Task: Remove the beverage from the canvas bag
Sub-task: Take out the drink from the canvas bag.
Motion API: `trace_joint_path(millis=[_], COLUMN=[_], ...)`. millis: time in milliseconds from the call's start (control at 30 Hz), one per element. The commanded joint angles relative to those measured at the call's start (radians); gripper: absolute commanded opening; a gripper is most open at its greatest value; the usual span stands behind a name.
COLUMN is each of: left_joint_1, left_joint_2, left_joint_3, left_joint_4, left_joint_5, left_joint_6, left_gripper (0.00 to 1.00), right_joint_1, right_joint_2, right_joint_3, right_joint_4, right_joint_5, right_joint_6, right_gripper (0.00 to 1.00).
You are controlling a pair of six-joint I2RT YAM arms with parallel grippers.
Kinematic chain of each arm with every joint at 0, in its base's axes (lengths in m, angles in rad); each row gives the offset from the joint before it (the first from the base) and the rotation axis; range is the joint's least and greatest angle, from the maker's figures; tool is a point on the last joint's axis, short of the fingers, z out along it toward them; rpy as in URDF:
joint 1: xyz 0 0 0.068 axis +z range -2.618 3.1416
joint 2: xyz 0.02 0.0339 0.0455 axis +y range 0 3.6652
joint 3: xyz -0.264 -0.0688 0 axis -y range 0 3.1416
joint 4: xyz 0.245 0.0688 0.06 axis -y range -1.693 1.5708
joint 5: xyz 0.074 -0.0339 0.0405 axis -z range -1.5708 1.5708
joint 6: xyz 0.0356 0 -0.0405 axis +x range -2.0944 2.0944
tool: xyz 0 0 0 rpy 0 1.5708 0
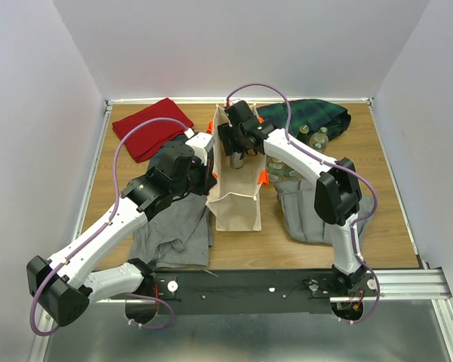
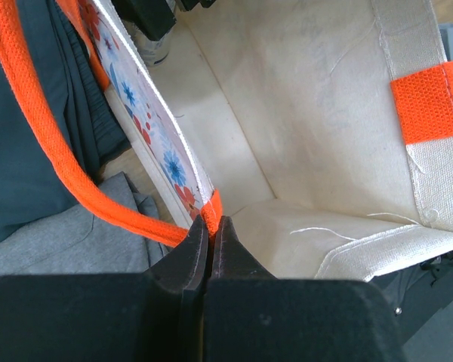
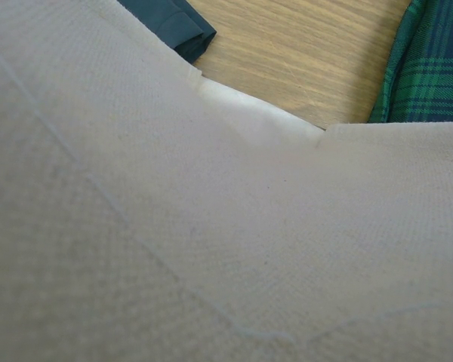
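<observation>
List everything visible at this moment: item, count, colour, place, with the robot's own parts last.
canvas bag: one, beige with orange handles, table centre, mouth open.
red cloth: one, red, far left of the table.
plaid cloth: one, dark green and blue, far right.
grey garment: one, grey, near left of the bag, under the left arm.
grey-blue garment: one, right of the bag.
bottles: several clear ones, right of the bag, partly hidden; count unclear.
table: one, wood.
left hand: one, black, shut on the bag's rim at the orange handle.
right hand: one, black, reaching into the bag's mouth; fingertips hidden.
</observation>
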Motion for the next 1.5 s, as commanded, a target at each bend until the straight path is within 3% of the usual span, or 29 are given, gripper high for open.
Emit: trace_joint_path(millis=[0, 67, 167, 300, 467, 567, 600, 700, 1467], left_joint_1=[0.002, 0.002, 0.002, 0.002, 0.002, 0.002, 0.002, 0.002, 0.002], left_joint_2=[-0.01, -0.008, -0.008, -0.007, -0.007, -0.007, -0.007, -0.007, -0.011], left_joint_3=[-0.013, -0.012, -0.012, -0.01, -0.012, -0.009, -0.009, -0.009, -0.009], left_joint_4=[-0.014, -0.014, -0.014, -0.016, -0.014, -0.016, -0.014, -0.014, -0.022], left_joint_5=[0.018, 0.02, 0.021, 0.021, 0.021, 0.023, 0.021, 0.023, 0.017], left_joint_6=[-0.004, -0.004, -0.004, -0.004, -0.004, -0.004, -0.004, -0.004, -0.001], left_gripper=[0.0, 0.0, 0.0, 0.0, 0.0, 0.0, 0.0, 0.0, 0.0], right_joint_1=[0.007, 0.007, 0.007, 0.007, 0.007, 0.007, 0.007, 0.007, 0.007], right_joint_2=[0.057, 0.061, 0.064, 0.072, 0.073, 0.077, 0.077, 0.072, -0.086], right_joint_3=[-0.022, -0.022, -0.025, -0.022, -0.019, -0.016, -0.016, -0.009, 0.165], right_joint_4=[-0.09, -0.092, -0.095, -0.104, -0.11, -0.117, -0.117, -0.121, -0.156], right_joint_5=[-0.045, -0.043, -0.051, -0.055, -0.06, -0.063, -0.068, -0.066, -0.034], right_joint_6=[0.014, 0.014, 0.014, 0.015, 0.011, 0.009, 0.007, 0.003, -0.005], right_gripper=[0.75, 0.75, 0.67, 0.51, 0.46, 0.31, 0.19, 0.01, 0.01])
